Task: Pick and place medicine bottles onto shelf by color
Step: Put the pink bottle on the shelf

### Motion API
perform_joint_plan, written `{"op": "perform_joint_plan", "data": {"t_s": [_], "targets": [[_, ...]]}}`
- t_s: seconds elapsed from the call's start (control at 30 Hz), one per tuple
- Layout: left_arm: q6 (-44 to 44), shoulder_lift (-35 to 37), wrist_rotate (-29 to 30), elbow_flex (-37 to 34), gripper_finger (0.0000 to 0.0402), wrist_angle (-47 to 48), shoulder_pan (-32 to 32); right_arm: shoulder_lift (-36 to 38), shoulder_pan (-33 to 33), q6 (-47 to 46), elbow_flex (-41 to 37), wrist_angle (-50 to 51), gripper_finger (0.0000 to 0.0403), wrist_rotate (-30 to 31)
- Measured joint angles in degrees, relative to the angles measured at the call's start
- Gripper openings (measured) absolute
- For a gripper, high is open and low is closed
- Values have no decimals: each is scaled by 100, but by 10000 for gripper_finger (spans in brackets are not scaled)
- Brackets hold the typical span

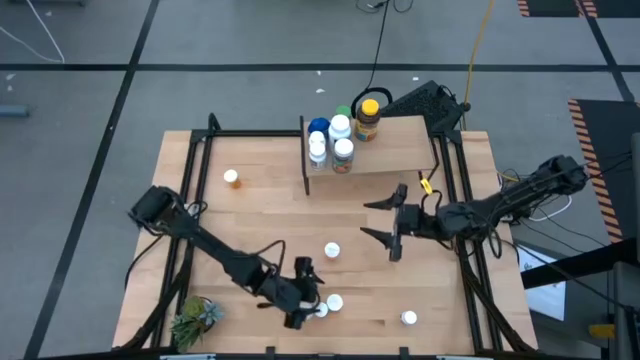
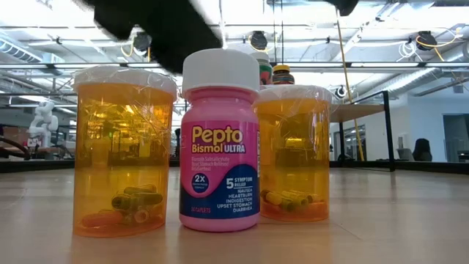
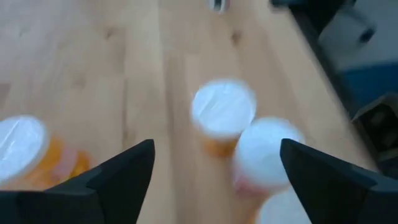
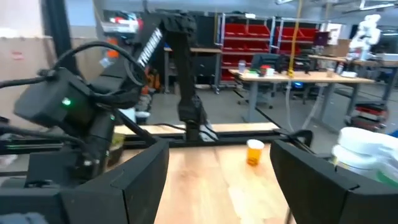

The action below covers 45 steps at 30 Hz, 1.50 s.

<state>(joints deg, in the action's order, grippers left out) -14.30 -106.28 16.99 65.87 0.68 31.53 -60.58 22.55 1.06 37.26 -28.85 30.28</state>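
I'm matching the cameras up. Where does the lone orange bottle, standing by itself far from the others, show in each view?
High view: the lone orange bottle stands on the table's far left part, left of the shelf.
Right wrist view: it shows in the middle distance, on the tabletop.
Low view: not visible.
Left wrist view: not in it.
Shared landmark: the left arm, which rises just left of the bottle in the right wrist view.

Left gripper [image 1: 303, 293] low at the near counter edge with jaws spread, right gripper [image 1: 388, 221] mid-counter, jaws wide apart.
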Motion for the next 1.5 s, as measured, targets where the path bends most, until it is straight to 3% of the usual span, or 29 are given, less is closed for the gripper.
{"op": "perform_joint_plan", "data": {"t_s": [0.33, 0.5, 0.73, 0.83, 1.07, 1.2, 1.37, 1.5], "targets": [[-576, -121, 212, 61, 278, -197, 350, 0, 501, -14, 0, -327, 274, 6], [-325, -464, 406, 62, 296, -544, 390, 0, 617, 62, 0, -306, 274, 434], [-234, -603, 307, 65, 326, -520, 271, 0, 635, 228, 0, -316, 274, 462], [-236, -581, 205, 65, 300, -518, 258, 0, 635, 275, 2, -335, 274, 463], [-250, -544, 46, 76, 196, -503, 258, 0, 635, 301, 0, -397, 274, 463], [-217, -544, 48, 248, 168, -494, 229, -69, 633, 113, 8, -316, 274, 398], [212, -401, 60, 814, 176, -82, 208, -422, 633, -99, 7, -264, 274, -236], [497, -189, 118, 1329, 189, 689, 216, -725, 646, -629, 7, -101, 274, -1267]]}}
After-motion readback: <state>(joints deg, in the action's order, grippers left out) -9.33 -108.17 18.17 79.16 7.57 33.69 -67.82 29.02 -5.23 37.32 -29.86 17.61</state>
